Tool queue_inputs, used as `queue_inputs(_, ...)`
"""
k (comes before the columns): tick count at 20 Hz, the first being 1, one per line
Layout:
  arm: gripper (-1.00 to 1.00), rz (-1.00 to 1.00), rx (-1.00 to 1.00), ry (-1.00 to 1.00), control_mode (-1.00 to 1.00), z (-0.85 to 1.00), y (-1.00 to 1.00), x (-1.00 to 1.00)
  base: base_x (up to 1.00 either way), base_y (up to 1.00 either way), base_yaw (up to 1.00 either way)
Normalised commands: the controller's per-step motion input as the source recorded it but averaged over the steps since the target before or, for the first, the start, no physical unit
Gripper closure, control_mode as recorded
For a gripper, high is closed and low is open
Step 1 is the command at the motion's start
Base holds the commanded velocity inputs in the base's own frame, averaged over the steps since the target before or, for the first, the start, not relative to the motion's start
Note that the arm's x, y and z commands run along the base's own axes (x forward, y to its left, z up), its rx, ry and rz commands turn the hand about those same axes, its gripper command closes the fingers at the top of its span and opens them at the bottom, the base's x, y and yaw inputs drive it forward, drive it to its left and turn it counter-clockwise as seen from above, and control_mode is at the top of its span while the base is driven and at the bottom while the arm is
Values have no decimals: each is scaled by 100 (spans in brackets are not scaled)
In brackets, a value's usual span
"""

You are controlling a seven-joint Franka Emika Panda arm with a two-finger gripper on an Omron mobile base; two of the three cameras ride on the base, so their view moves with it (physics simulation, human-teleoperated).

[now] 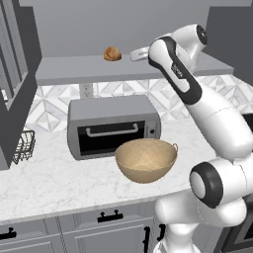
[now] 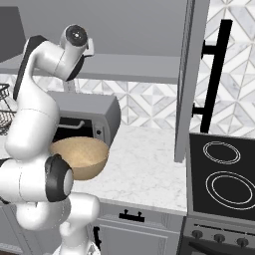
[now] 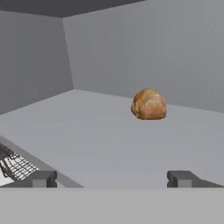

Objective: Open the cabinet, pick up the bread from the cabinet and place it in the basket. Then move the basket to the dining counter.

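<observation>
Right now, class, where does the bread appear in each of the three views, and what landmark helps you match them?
Left base view: the bread sits on the cabinet shelf, upper middle, above the toaster oven.
Right base view: not in it; the arm covers that part of the shelf.
Hand view: right of centre, ahead of the open gripper.
Shared landmark: the grey shelf.

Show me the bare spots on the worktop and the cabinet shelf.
Worktop: free in front of the toaster oven, left of the basket, and between the oven and the cooktop. Crowded where basket meets oven. Shelf: bare around the bread, so the open gripper has a clear approach.
</observation>
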Motion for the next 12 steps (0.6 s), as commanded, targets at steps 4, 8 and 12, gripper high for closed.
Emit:
queue_inputs(4,-100,0,-3,6,-100,0,31,32,0,0,0)
queue_inputs(8,-100,-4,0,7,-100,0,0,43,0,0,0)
queue_inputs(12,-100,-6,0,8,-100,-1,0,45,0,0,0)
